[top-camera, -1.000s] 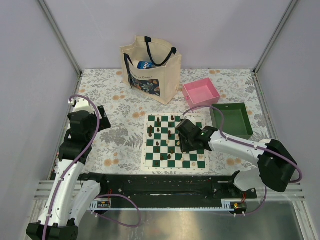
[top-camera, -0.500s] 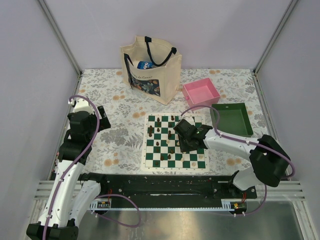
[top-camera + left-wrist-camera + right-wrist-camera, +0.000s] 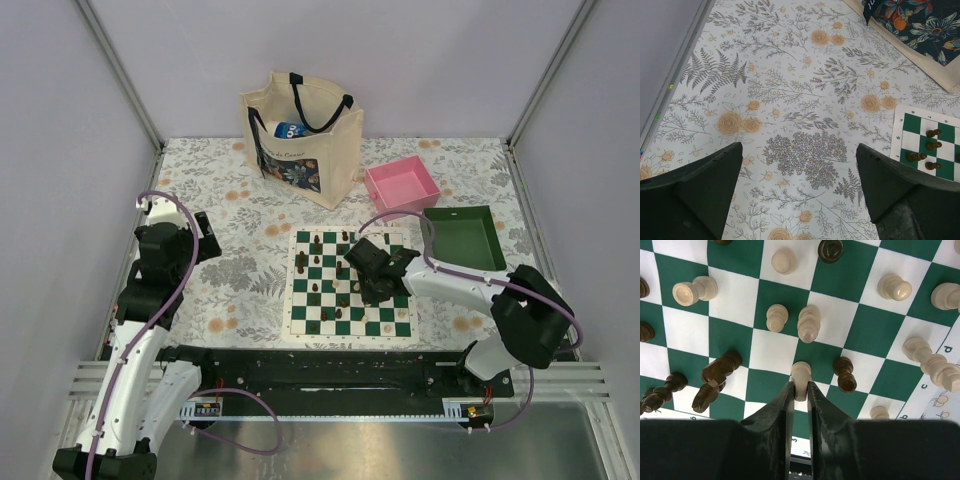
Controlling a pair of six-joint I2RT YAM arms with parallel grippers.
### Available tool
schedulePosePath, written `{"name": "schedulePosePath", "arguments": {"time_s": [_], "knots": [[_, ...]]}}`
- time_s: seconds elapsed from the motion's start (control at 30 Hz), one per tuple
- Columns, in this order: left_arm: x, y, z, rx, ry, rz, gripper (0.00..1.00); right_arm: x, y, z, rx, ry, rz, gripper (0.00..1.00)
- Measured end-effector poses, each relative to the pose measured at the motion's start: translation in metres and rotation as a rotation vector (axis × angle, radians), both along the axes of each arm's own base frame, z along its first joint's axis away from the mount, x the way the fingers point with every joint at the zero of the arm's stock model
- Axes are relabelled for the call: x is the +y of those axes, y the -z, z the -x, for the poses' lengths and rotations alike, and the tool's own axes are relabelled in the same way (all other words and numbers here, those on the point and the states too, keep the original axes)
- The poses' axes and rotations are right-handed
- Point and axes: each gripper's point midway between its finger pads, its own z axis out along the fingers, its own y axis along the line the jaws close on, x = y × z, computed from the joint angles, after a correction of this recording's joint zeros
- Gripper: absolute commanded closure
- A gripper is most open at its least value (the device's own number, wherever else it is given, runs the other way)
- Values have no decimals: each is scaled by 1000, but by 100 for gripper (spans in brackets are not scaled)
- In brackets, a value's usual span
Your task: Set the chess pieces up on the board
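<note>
Right fingers were closed narrow on a small cream-coloured wooden pawn, one tip on each side, as far as the wrist view showed. The pawn stood on the flat green-and-white checked chessboard, in a row near its lettered border. I could not tell which square held it. Left fingers were spread wide, holding nothing, above bare cloth just beside the board's corner.

Risks, as judged:
- The grip sat low and on the very tips, so a small rounded piece could pivot or squirt out on lifting.
- An upright dark brown piece stood just beside the right tip. A tall cream piece and a shorter one stood close ahead. Any sideways drift could topple them.
- Several dark pieces stood upright to the left. The low-hanging fingers could sweep them along.

Surface: desk covered in a white floral-print cloth, probably soft and wrinkle-prone, with the board lying loose on it.

Room: pale plain walls and metal corner posts. A beige canvas tote bag, a pink plastic tray and a dark green plastic tray sat beyond the board.
</note>
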Motion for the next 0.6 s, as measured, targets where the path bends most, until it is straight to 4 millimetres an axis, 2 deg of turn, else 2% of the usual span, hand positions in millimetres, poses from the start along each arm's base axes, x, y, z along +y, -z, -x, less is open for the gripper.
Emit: {"name": "schedulePosePath", "arguments": {"time_s": [0.1, 0.17, 0.23, 0.43, 0.5, 0.6], "knots": [[0, 0, 0, 0, 0, 0, 1, 0, -3, 0, -4, -5, -3, 80], [0, 0, 0, 0, 0, 0, 1, -2, -12, 0, -19, -6, -15, 80], [0, 0, 0, 0, 0, 0, 1, -5, -28, -1, -57, -1, -38, 80], [0, 0, 0, 0, 0, 0, 1, -17, -94, -15, -247, 35, -115, 80], [0, 0, 0, 0, 0, 0, 1, -22, -108, -26, -287, 54, -116, 80], [0, 0, 0, -1, 1, 0, 1, -33, -112, -44, -306, 95, -84, 79]]}}
